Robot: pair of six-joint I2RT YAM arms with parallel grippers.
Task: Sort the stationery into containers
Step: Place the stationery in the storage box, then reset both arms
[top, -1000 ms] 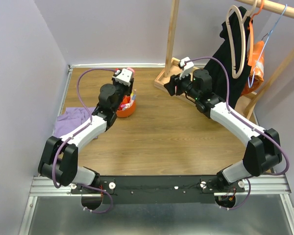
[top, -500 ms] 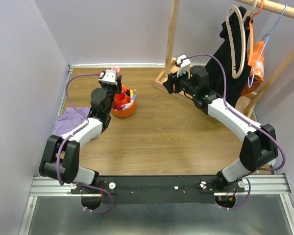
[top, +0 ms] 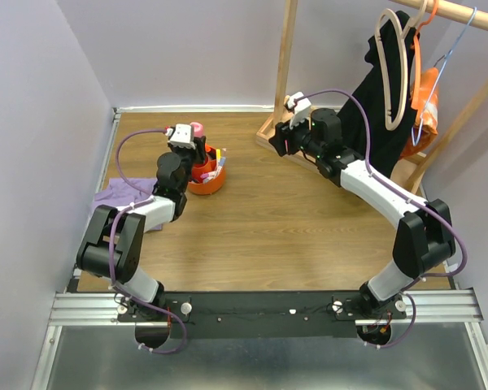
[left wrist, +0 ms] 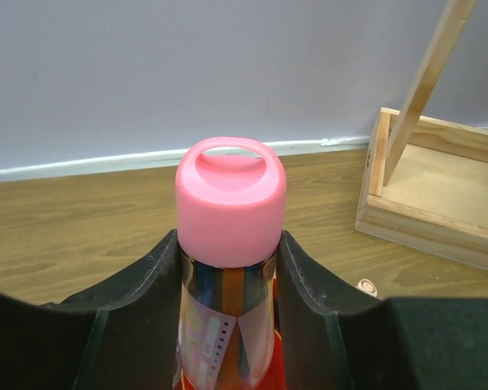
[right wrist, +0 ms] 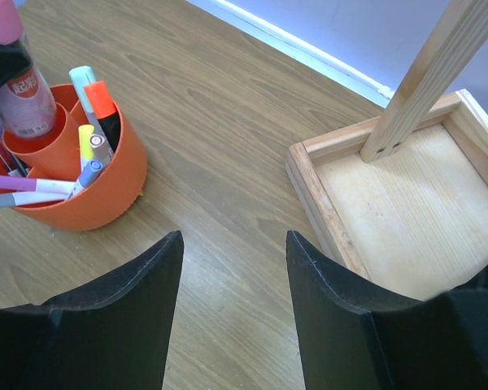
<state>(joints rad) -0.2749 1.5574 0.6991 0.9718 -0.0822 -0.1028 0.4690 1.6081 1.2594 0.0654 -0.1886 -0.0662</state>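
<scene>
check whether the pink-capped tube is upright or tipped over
Upright: the tube stands cap up in the left gripper, its lower end inside the middle cup of the orange tub.

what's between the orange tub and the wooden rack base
Bare tabletop in the right wrist view; the left wrist view shows one small tan round end of a marker standing in the orange tub.
</scene>
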